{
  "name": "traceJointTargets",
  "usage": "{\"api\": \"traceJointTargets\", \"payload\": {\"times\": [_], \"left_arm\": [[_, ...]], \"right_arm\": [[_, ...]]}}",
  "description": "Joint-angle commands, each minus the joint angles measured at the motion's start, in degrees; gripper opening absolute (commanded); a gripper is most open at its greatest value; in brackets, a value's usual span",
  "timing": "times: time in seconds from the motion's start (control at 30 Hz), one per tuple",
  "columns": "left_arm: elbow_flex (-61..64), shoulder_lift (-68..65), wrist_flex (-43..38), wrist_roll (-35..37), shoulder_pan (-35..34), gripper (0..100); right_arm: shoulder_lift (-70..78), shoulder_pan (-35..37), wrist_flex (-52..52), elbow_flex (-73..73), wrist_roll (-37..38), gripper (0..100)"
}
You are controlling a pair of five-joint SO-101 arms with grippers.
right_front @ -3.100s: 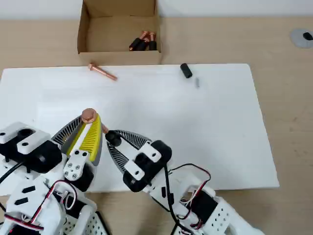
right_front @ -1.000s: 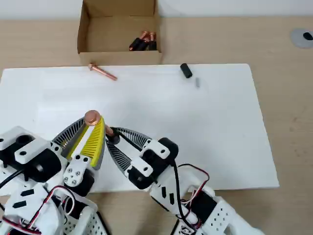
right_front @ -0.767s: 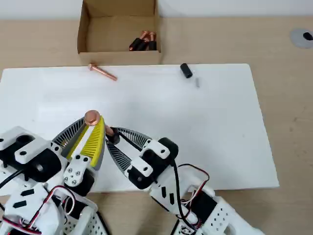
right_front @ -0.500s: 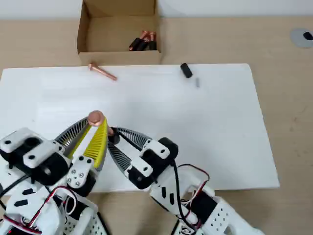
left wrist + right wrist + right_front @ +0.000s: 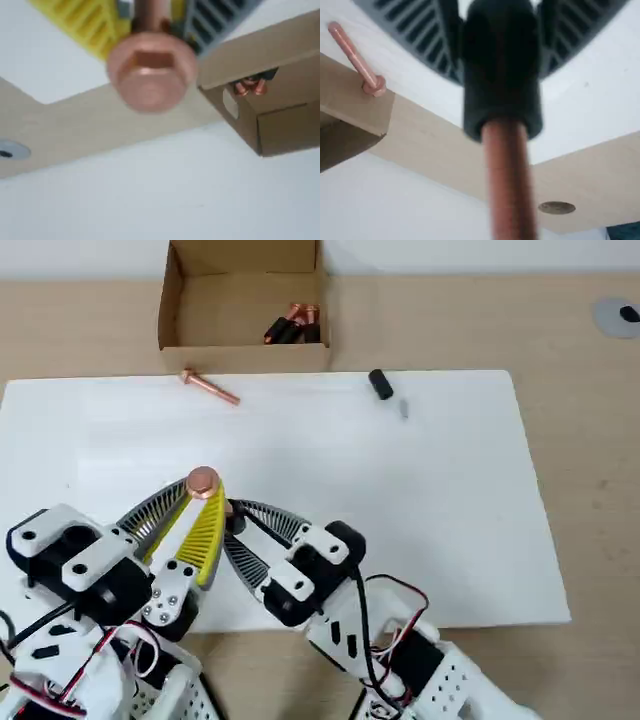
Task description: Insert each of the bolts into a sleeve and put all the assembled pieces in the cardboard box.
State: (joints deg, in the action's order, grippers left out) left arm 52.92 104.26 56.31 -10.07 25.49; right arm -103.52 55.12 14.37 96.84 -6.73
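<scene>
Over the near left of the white mat (image 5: 420, 500), my left gripper (image 5: 201, 492), with one yellow and one grey finger, is shut on a copper bolt (image 5: 203, 481) just under its head (image 5: 151, 75). Beside it my right gripper (image 5: 233, 518) is shut on a black sleeve (image 5: 502, 65). The bolt's shaft (image 5: 512, 185) runs into that sleeve. A loose bolt (image 5: 210, 386) lies at the mat's far left edge and a loose black sleeve (image 5: 380, 384) at its far edge. The cardboard box (image 5: 190, 310) behind the mat holds several assembled pieces (image 5: 293, 325).
A small grey bit (image 5: 404, 410) lies next to the loose sleeve. A round grey fitting (image 5: 615, 315) sits in the wooden table at the far right. The box corner (image 5: 260, 125) and the loose bolt (image 5: 357, 60) lie ahead of the grippers.
My left arm has swung a little to the right, carrying the bolt head toward the right gripper. The right gripper and its sleeve have barely moved.
</scene>
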Motion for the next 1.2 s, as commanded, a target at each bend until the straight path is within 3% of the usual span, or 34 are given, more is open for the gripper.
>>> {"api": "traceJointTargets", "payload": {"times": [0.0, 0.8, 1.17], "left_arm": [[0.97, -0.22, -3.69, -0.62, 0.26, 1], [2.90, -0.22, -4.75, 2.46, 0.70, 1], [-2.02, -0.22, 3.60, 4.13, 3.78, 1]], "right_arm": [[-8.48, -0.66, -2.02, -0.22, -0.70, 0.9], [-8.48, -0.66, -1.93, -0.22, -0.62, 0.9], [-8.48, -0.66, 0.70, -0.22, -0.62, 0.9]]}}
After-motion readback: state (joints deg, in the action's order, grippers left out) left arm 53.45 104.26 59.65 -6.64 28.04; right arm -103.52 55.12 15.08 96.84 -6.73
